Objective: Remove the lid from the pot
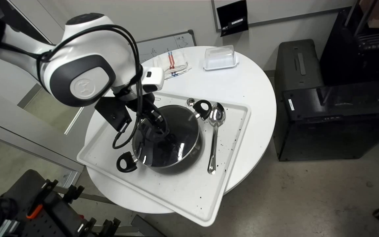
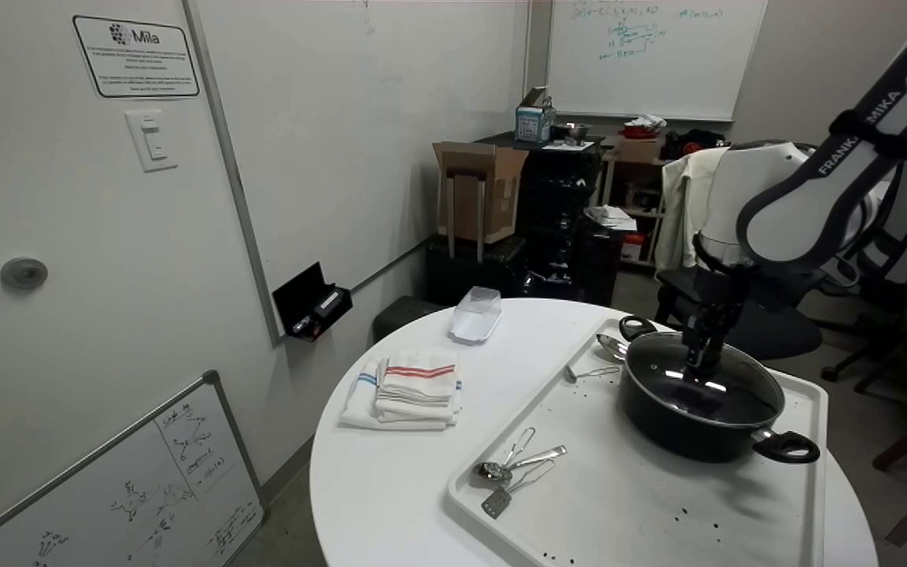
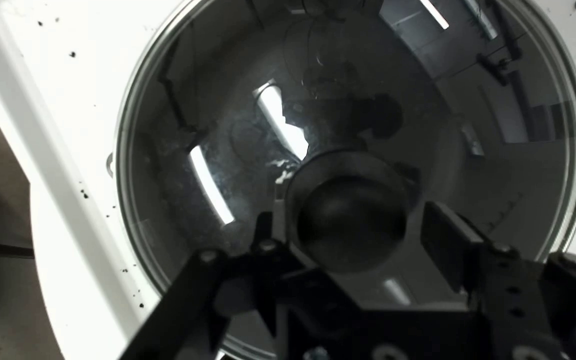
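Note:
The black pot (image 1: pixel 194 154) stands on the white tray, with a loop handle on each side. It also shows in an exterior view (image 2: pixel 678 429). The dark glossy lid (image 1: pixel 186 121) lies on the pot, its pale rim around the edge; it fills most of the wrist view (image 3: pixel 208 110). My gripper (image 2: pixel 703 358) points down at the middle of the lid. In the wrist view the gripper (image 3: pixel 354 222) is open, its fingers on either side of the round black knob (image 3: pixel 350 225). A gap shows between the knob and the right finger; whether the left finger touches it I cannot tell.
The tray (image 1: pixel 176 194) lies on a round white table (image 1: pixel 258 98). A large metal spoon (image 1: pixel 213 144) lies beside the pot. Several small utensils (image 2: pixel 501 476) lie in a tray corner. Folded towels (image 2: pixel 418 390) and a clear-lidded dish (image 2: pixel 475 316) are on the table.

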